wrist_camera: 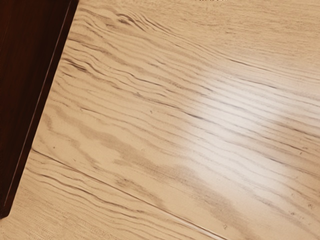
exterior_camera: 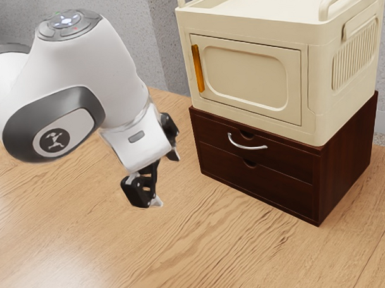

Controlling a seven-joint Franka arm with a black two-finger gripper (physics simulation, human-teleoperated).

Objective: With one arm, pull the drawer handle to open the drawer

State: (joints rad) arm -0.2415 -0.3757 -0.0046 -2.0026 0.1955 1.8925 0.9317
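Hand [exterior_camera: 165, 180] is hovering wide and empty to the exterior view's left of handle [exterior_camera: 246, 148] on upper drawer [exterior_camera: 283, 160], a low or skewed reach probably risking bumping cabinet [exterior_camera: 347, 162] and missing the grip.

1. A round dark badge [exterior_camera: 55, 140] on the white robot arm [exterior_camera: 106, 55] bore a pale emblem [exterior_camera: 55, 138] of branching strokes, rather like a small figure.
2. A bluish-white lit symbol [exterior_camera: 66, 19] stood on the arm's grey cap, among marks too small to read.
3. No words or numbers were legible.
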